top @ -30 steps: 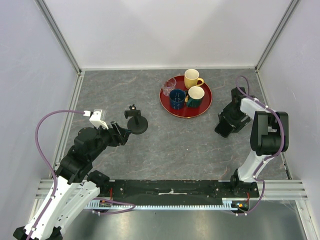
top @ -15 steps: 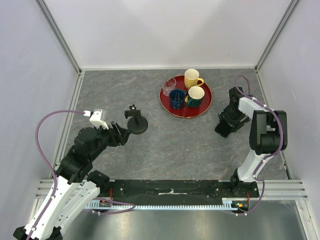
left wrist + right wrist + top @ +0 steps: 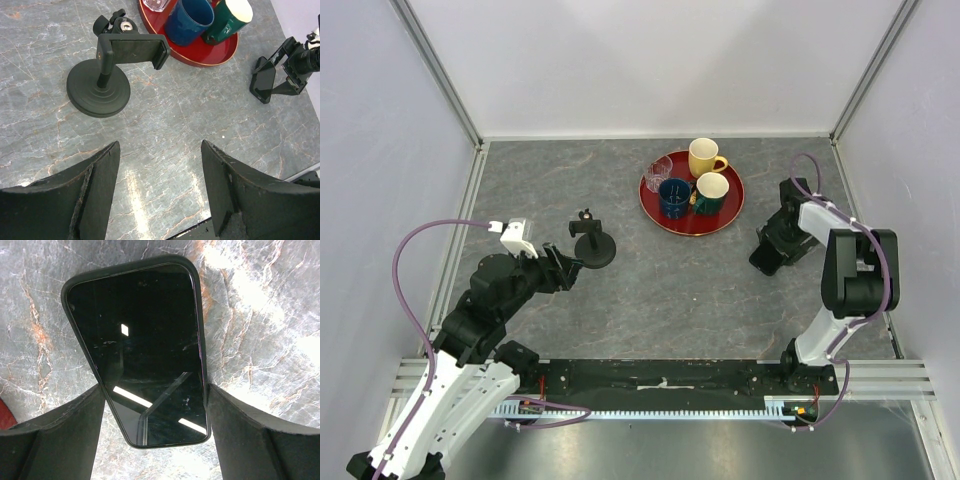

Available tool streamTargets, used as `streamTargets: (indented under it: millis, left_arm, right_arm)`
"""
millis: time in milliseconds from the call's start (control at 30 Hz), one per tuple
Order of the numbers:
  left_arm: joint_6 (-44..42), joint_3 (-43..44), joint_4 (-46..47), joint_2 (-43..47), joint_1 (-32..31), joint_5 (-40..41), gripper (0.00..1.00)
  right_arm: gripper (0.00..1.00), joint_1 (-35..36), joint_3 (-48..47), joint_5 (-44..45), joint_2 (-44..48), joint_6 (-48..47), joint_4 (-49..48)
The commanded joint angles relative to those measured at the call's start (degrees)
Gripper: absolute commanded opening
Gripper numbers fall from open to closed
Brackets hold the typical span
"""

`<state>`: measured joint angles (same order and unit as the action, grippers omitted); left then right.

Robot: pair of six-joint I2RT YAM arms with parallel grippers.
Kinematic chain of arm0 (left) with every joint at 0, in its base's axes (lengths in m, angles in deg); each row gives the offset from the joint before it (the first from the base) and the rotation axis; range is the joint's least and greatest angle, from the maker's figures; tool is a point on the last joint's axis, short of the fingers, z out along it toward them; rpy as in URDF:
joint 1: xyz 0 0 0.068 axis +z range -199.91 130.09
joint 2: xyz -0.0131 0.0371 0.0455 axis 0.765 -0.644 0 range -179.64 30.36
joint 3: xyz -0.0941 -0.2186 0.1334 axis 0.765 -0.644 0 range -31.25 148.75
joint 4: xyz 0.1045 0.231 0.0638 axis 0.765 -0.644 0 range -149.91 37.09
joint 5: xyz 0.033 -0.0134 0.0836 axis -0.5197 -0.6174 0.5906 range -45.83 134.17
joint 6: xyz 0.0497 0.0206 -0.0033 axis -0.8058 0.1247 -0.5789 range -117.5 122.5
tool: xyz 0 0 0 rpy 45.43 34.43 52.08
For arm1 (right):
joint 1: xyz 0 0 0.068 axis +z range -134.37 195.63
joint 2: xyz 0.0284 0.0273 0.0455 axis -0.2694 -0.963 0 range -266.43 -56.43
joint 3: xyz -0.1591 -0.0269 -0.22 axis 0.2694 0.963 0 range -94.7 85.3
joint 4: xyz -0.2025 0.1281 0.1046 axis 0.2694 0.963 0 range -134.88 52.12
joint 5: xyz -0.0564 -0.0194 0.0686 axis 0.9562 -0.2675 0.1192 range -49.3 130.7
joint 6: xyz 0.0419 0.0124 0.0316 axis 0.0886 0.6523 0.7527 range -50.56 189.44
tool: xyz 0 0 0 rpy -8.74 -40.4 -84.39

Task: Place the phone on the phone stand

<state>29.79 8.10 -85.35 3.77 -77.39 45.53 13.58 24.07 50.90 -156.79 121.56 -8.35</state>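
The phone (image 3: 145, 350), thin, black and glossy, sits between my right gripper's (image 3: 155, 390) fingers, which touch both its long edges. In the top view the phone (image 3: 767, 257) is at the table's right with the right gripper (image 3: 782, 238) on it; in the left wrist view it (image 3: 263, 80) stands tilted off the table. The phone stand (image 3: 592, 247), a black disc base with a stem and cradle, stands left of centre, its cradle empty (image 3: 131, 49). My left gripper (image 3: 570, 268) is open and empty just near-left of the stand, jaws wide apart (image 3: 160, 145).
A round red tray (image 3: 692, 233) at the back centre holds a yellow mug (image 3: 703, 157), a blue mug (image 3: 674, 197), a green mug (image 3: 711, 192) and a small glass (image 3: 659, 170). White walls enclose the grey table on three sides.
My right gripper has closed slightly at the phone, which stays in about the same spot. The left arm and the stand have not moved.
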Motion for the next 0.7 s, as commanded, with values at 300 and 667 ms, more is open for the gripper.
streamTargets:
  millis: [300,667]
  left_arm:
    - [-2.68,0.11,2.39,-0.48,0.06,-0.31,0.72]
    - [-2.68,0.02,2.30,-0.31,0.06,-0.49,0.72]
  right_arm:
    - [0.00,0.64,13.50,-5.18,11.13,-4.57,-16.57]
    - [0.00,0.64,19.56,-8.17,22.30,-6.59,-24.66]
